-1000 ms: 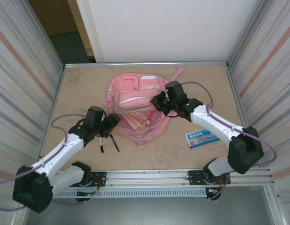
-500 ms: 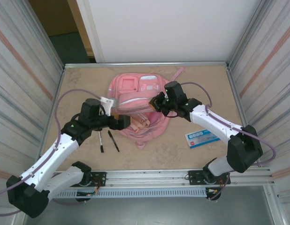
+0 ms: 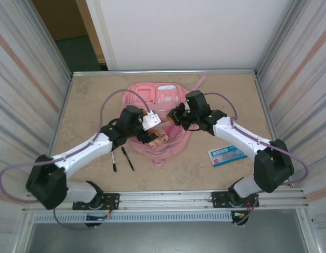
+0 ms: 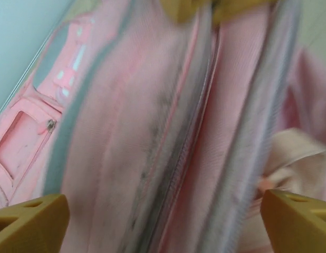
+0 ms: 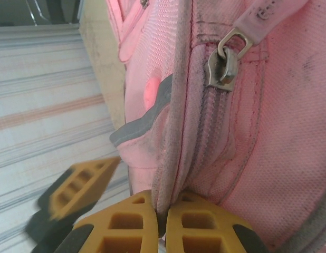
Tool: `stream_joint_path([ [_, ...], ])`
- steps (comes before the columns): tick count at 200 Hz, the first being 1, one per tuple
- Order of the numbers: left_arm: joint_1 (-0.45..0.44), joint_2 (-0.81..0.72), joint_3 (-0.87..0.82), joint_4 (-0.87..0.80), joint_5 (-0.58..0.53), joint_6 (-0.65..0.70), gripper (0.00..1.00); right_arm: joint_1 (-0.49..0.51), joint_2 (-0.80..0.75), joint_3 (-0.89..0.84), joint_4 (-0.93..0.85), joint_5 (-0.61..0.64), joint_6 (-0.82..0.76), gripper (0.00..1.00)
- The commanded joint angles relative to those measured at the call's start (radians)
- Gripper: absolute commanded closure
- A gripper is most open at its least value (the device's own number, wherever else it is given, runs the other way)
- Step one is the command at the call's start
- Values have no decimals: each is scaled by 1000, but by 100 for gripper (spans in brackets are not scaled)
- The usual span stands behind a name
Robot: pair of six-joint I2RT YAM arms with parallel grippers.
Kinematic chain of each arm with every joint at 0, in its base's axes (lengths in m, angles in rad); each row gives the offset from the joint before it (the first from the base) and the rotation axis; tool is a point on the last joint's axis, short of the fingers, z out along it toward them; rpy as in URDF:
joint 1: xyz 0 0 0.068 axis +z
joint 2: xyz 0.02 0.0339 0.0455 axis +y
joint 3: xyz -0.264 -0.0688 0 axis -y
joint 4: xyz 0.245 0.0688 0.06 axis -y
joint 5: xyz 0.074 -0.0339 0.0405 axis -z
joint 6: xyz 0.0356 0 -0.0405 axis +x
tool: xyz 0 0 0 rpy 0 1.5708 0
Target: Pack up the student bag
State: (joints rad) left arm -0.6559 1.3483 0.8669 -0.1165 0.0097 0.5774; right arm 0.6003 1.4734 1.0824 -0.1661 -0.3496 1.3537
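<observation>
Top external, near edge: two dark pens lie on the table, just near-left of the bag, exactly where they lay a second ago. A blue-and-white card on the near right has not moved either.
Left arm: it has swung away from the pens, rightward and farther, and now reaches over the bag's near-left side.
Left gripper: spread wide and empty. In the left wrist view its yellow fingertips sit at the two lower corners, with only pink fabric and grey zip stripes between them, smeared by motion.
Right gripper: unchanged, clamped tight on a grey-edged seam of the bag just below the metal zip pull. It holds that lip up at the bag's right side.
Student bag: lies flat at the middle of the far half of the table, front pockets toward the far wall, its mouth toward the arms. Pale folds show in the mouth; I cannot tell what they are.
Meaning: the left gripper left the pens behind, so nothing new has been packed. Its wide jaws over the zip line suggest it is going for the same lip, farther left than the right gripper's hold.
Outlook: pens and card likely wait until the opening is held wide.
</observation>
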Motion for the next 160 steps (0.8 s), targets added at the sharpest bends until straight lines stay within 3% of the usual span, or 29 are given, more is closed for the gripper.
stream_joint_path([
  [1, -2, 13, -7, 128, -130, 132, 39, -13, 4, 35, 83, -104, -6, 100],
  [19, -5, -29, 20, 118, -179, 83, 100, -38, 8, 28, 72, -147, -31, 100],
  [27, -5, -55, 23, 135, -204, 47, 100, -54, 10, 26, 68, -175, -54, 100],
  [32, -5, -69, 20, 154, -217, 24, 100, -64, 7, 20, 69, -197, -75, 94],
  [40, 0, -84, 18, 182, -221, -2, 100, -78, -7, 8, 77, -223, -122, 70],
  [46, 7, -90, 22, 192, -195, -11, 100, -86, -26, -4, 88, -241, -170, 58],
  [65, 36, -75, 122, 67, -105, -58, 100, -80, -129, -6, -10, -196, -492, 46],
  [91, 55, -1, 299, -146, -89, -148, 100, 27, -301, -46, -176, 67, -872, 42],
  [105, 67, 39, 371, -228, -60, -185, 100, 92, -374, -100, -188, 134, -1019, 42],
  [131, 75, 76, 466, -318, 6, -264, 100, 184, -469, -256, -99, 93, -1297, 41],
  [160, 78, 99, 544, -379, 98, -331, 100, 267, -406, -293, -4, 89, -1383, 39],
])
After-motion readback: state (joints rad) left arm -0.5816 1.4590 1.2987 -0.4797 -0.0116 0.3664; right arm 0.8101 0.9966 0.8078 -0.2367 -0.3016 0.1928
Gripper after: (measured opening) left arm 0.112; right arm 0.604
